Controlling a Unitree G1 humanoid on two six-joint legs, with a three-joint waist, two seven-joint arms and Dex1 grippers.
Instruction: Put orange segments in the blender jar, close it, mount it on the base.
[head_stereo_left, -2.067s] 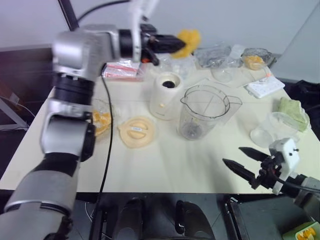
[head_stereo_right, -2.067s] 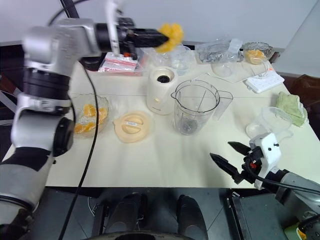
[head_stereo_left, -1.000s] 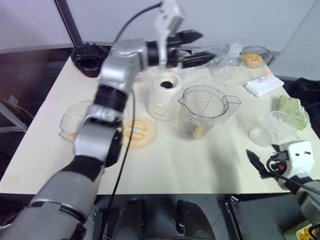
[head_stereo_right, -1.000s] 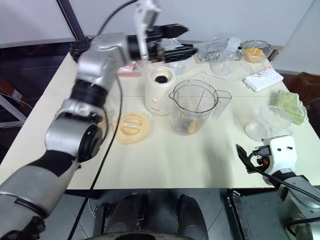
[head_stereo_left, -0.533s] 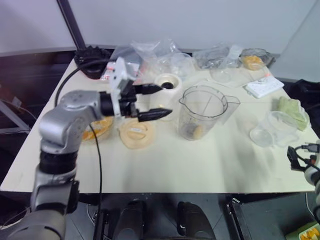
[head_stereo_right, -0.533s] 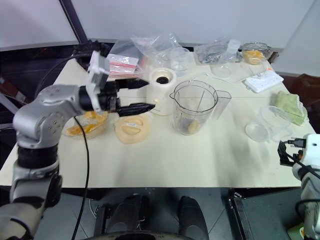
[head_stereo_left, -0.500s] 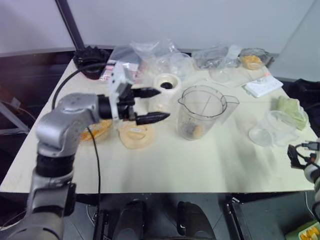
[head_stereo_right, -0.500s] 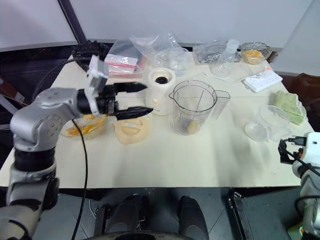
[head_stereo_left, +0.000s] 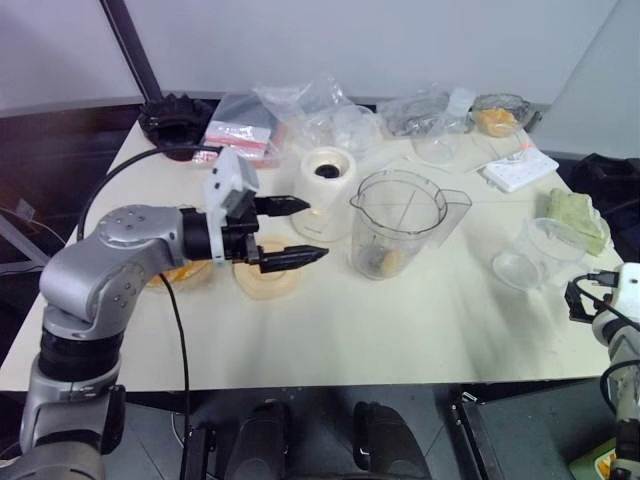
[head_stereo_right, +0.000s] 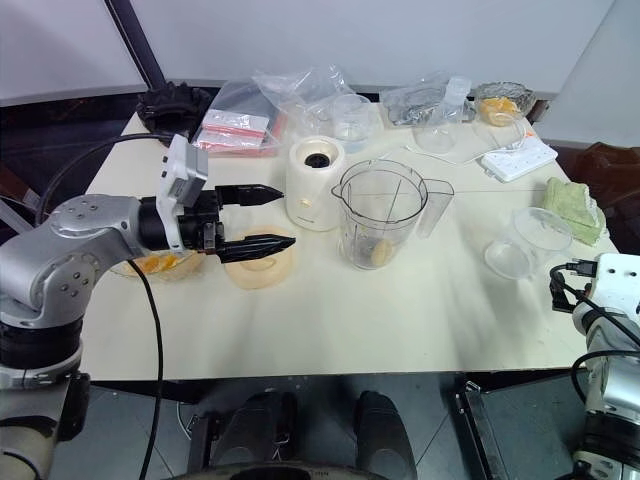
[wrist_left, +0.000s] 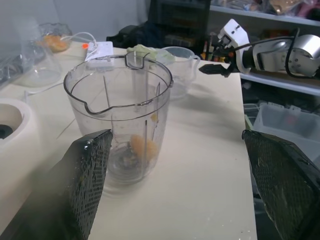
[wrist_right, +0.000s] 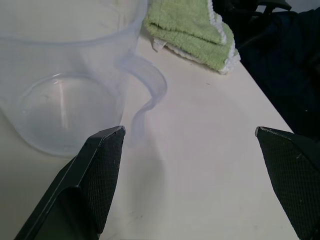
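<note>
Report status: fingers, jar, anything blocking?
Left gripper and right gripper open, empty. Orange segments in blender jar, lid off. Nothing blocking.

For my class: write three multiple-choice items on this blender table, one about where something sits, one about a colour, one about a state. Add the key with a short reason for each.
1. Where is the lid?
A. on the jar
B. flat on the table, under the left gripper
C. on the base

2. What colour is the cloth at the table's right edge?
A. green
B. red
C. black

3. How is the left gripper?
A. shut on a segment
B. shut on the lid
C. open and empty

Key: 1 B, the lid lies beside the base, while the jar stands uncovered. 2 A, the folded cloth is pale green. 3 C, its two fingers stand apart with nothing between them; a segment lies in the jar.
</note>
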